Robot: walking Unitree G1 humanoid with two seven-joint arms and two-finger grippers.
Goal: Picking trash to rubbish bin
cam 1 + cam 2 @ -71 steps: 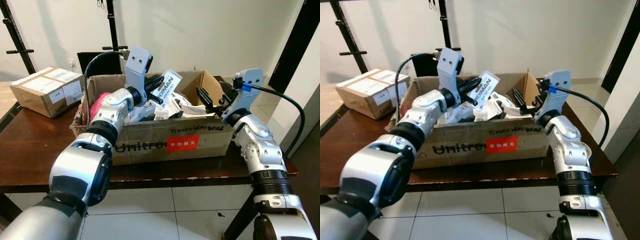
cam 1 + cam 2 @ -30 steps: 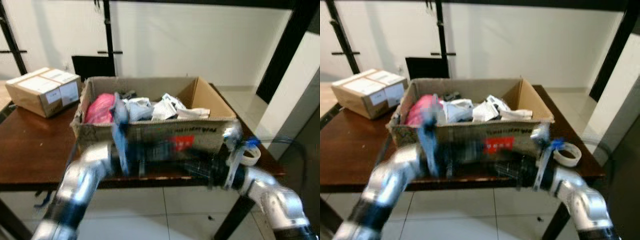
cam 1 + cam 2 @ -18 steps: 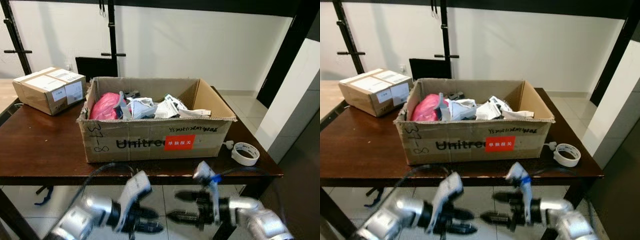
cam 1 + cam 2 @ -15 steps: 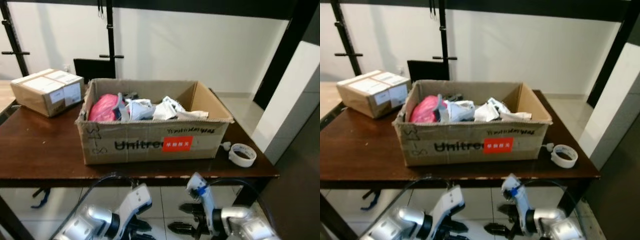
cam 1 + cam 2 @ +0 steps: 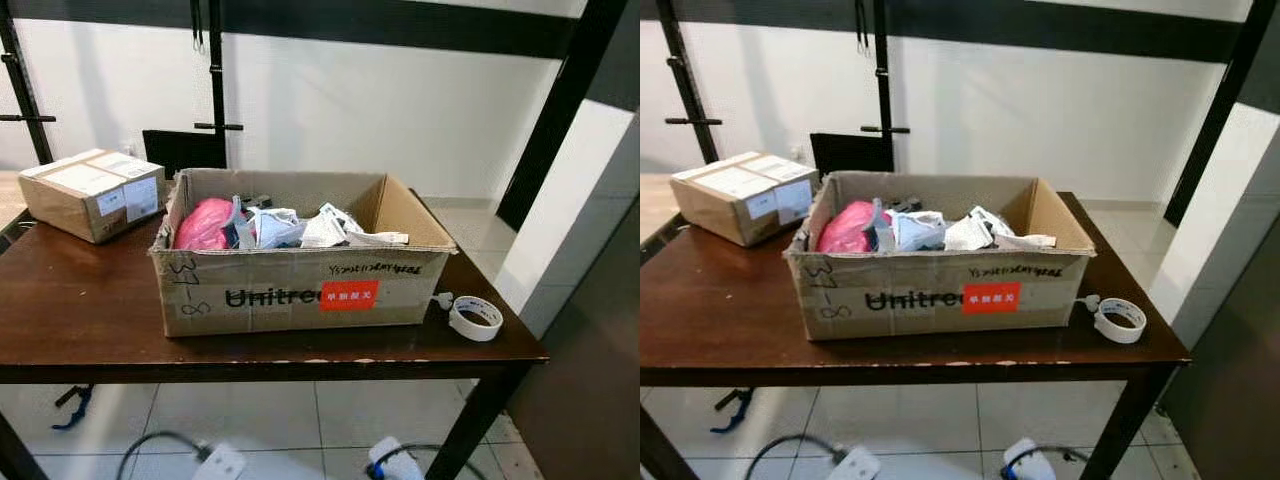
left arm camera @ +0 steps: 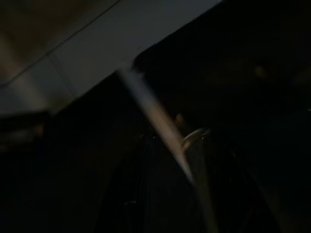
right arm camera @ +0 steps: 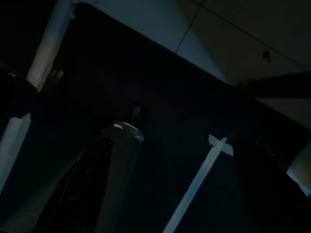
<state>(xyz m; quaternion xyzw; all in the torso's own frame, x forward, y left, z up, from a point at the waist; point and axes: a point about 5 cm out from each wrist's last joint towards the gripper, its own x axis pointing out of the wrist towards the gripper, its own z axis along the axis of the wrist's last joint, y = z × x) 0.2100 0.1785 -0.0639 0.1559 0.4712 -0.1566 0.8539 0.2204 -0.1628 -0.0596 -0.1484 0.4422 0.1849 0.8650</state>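
White walls and a pale tiled floor surround a dark wooden table [image 5: 90,320], and on it stands an open cardboard box [image 5: 300,290] that serves as the bin. Inside the box lies the trash: a pink bag [image 5: 203,225] at the robot's left end, and crumpled white papers [image 5: 300,228] in the middle and toward the right. A smaller closed carton [image 5: 92,193] sits on the table's far left corner, close to the box, and a tape roll [image 5: 475,318] lies just beside the box's right end, near the table edge. At the bottom of the head views, below the table's front edge, only a white piece of each arm with its cable is seen, the left arm [image 5: 222,463] and the right arm [image 5: 395,464], so both arms hang low. The wrist views are very dark and show only vague dark shapes with pale streaks; whether the grippers are open or closed cannot be told, and nothing is seen to be held by them. It seems that the robot is between picks, with no piece of trash in hand. The next move probably calls for finding another loose piece, perhaps the tape roll, then raising one arm above the table to reach it.
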